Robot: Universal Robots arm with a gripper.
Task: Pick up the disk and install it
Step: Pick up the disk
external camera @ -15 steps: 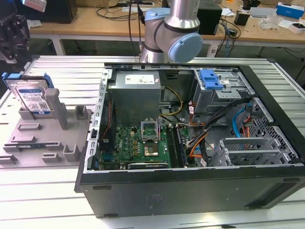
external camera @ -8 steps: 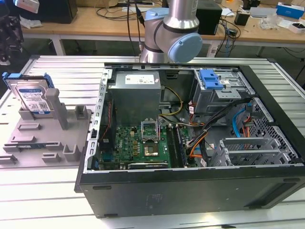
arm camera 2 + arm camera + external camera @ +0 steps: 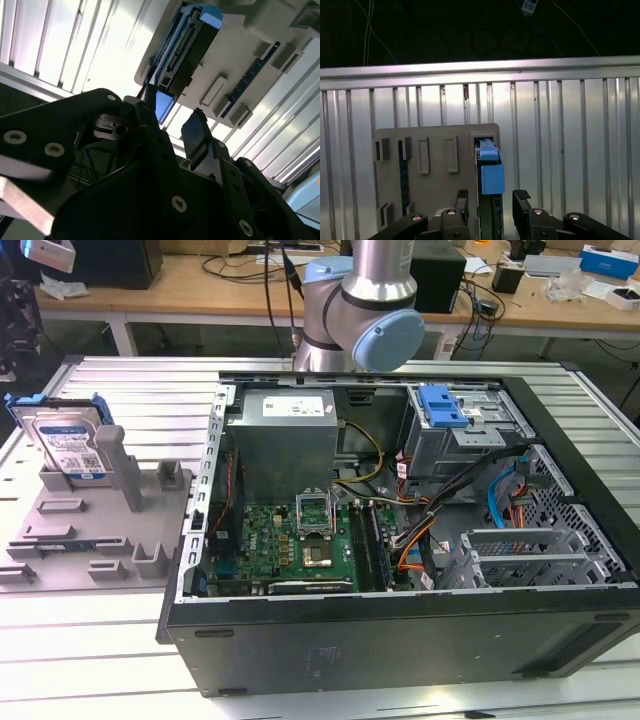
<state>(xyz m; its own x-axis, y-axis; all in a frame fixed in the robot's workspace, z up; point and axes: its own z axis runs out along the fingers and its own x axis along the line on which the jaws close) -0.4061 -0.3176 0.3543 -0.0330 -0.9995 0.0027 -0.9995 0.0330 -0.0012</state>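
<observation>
Your gripper (image 3: 491,195) is open: the two black fingers (image 3: 521,200) stand spread with nothing clamped between them, and both wrist views show the same gap.

The disk (image 3: 72,445) is not picked up yet. It stands on edge in the gray holder (image 3: 100,530) at the exterior view's left, label toward the camera, blue frame round its rim. The holder lies flat on the ribbed metal table (image 3: 130,390), just beside the case (image 3: 400,640).

In the first wrist view you see the disk edge-on, thin, with a blue tab toward the camera. It lines up with the gap between the fingertips but sits beyond them, apart, with no contact you can see. In the second wrist view one fingertip sits near the blue tab; whether it touches, you cannot tell.

The case lies on its side, open, on the same table, and takes the middle and the exterior view's right. Inside:
- a green board (image 3: 290,540) sits low
- a gray power supply (image 3: 285,435) is behind it
- a drive cage (image 3: 470,435) is at the far corner toward the exterior view's right, with a blue clip (image 3: 443,405) on top
- loose cables (image 3: 430,510) run between cage and board

The arm (image 3: 360,300) shows behind the case at the top middle of the exterior view — silver tube, blue-capped joint. A wooden bench (image 3: 200,285) runs behind the table.
</observation>
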